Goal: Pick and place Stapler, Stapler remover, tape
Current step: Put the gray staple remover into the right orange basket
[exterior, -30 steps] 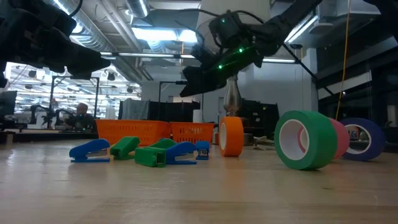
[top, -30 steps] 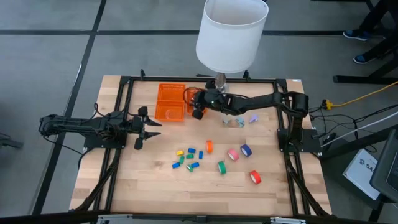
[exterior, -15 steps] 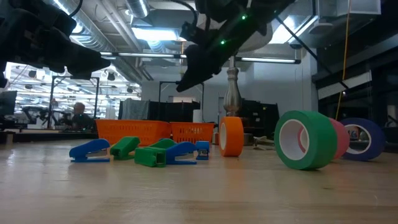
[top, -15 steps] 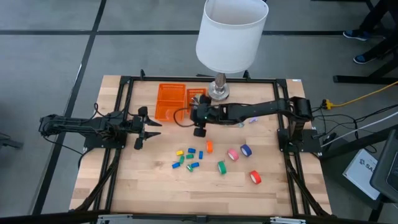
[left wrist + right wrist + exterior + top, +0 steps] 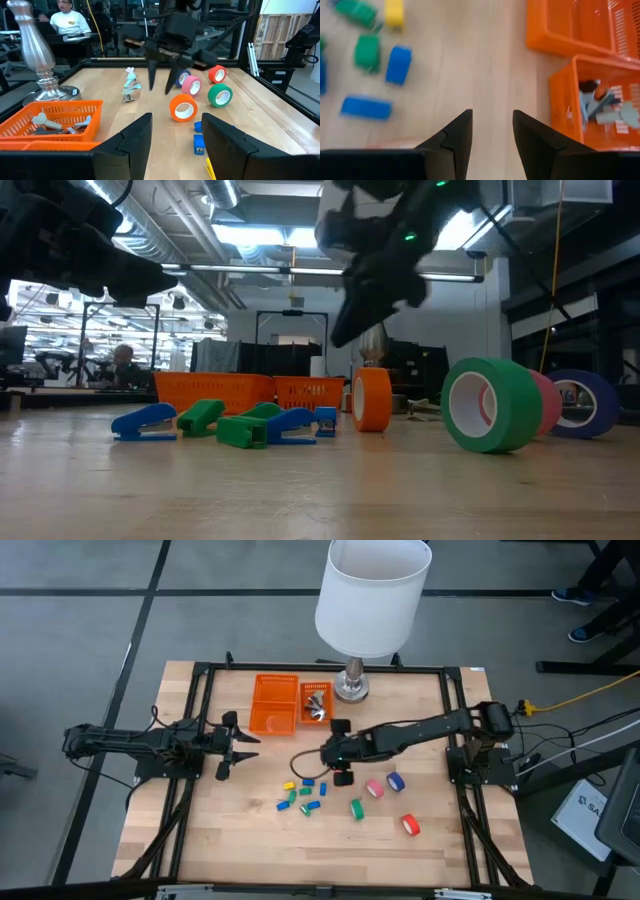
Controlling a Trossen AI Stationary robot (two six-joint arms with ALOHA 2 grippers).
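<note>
Right hand (image 5: 341,766) moved from orange basket (image 5: 274,705) to orange tape (image 5: 183,108), fingers apart (empty)

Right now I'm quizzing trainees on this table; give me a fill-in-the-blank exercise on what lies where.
1. The right gripper hangs above the ____ tape roll.
2. The stapler removers lie in the ____ basket.
3. The tape roll nearest the table's front edge is ____.
4. The lamp has a ____ shade.

Missing words: orange; orange; red; white

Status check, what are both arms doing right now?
Right gripper jaws open, empty, above orange tape. Left gripper open, parked at left edge.
</note>
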